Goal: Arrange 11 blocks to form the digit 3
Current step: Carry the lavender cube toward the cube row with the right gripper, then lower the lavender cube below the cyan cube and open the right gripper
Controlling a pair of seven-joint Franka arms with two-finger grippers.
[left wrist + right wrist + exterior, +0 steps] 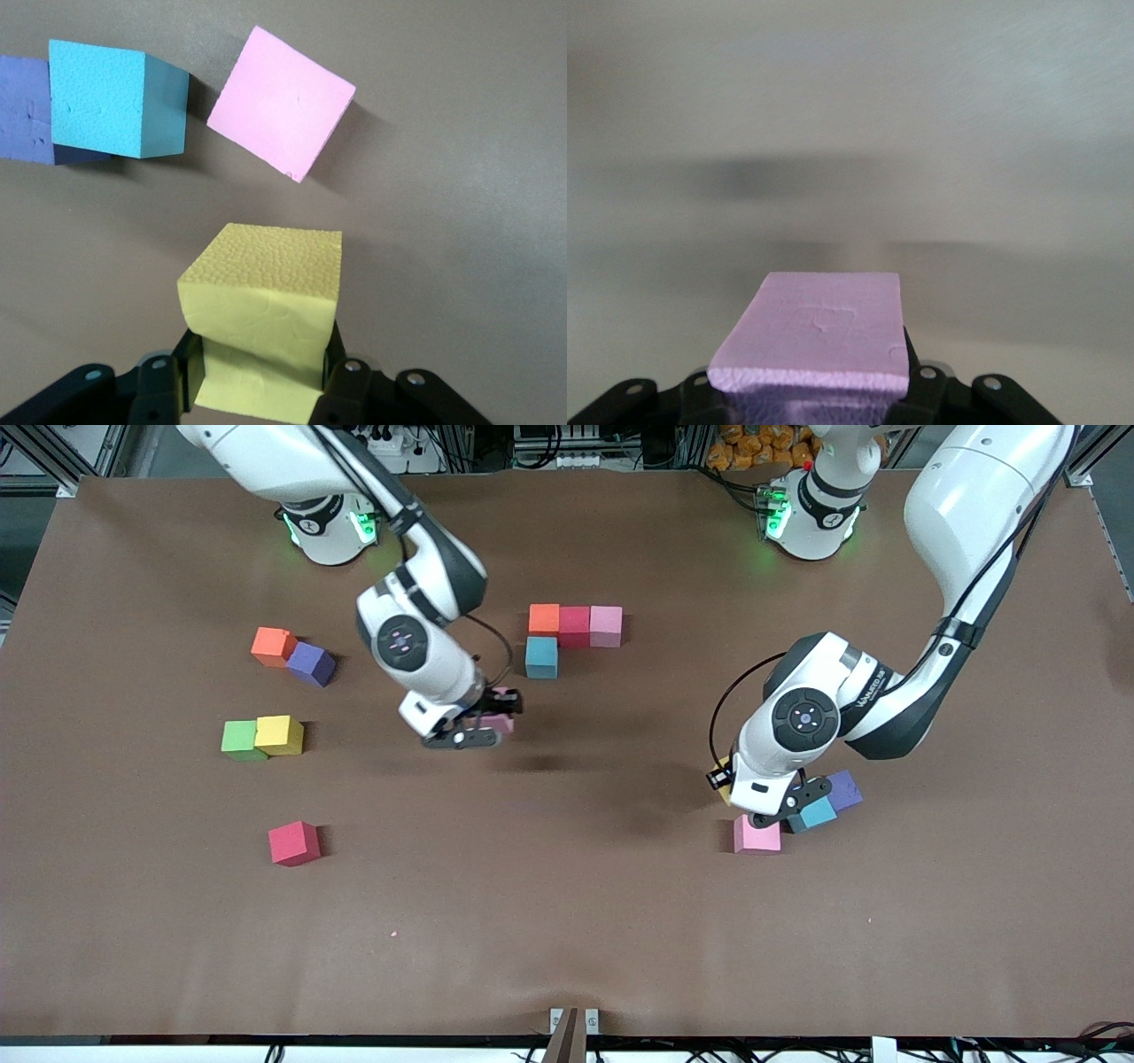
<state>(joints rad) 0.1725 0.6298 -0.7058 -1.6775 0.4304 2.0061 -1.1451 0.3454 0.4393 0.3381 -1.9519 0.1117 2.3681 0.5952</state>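
A row of orange [544, 619], red [574, 625] and pink [606, 625] blocks lies mid-table, with a blue block [541, 657] under the orange one, nearer the camera. My right gripper [496, 719] hangs just camera-side of them, shut on a pink block [819, 341]. At the left arm's end my left gripper [733, 786] is shut on a yellow block [266, 310], held well above the table near a pink block [282, 102], a blue block [115, 102] and a purple block [27, 111].
Toward the right arm's end lie an orange block [272, 646] touching a purple one [311, 663], a green cube [240, 740] touching a yellow block [280, 735], and a lone red block [294, 843] nearer the camera. Bare brown table [567, 921] runs along the camera side.
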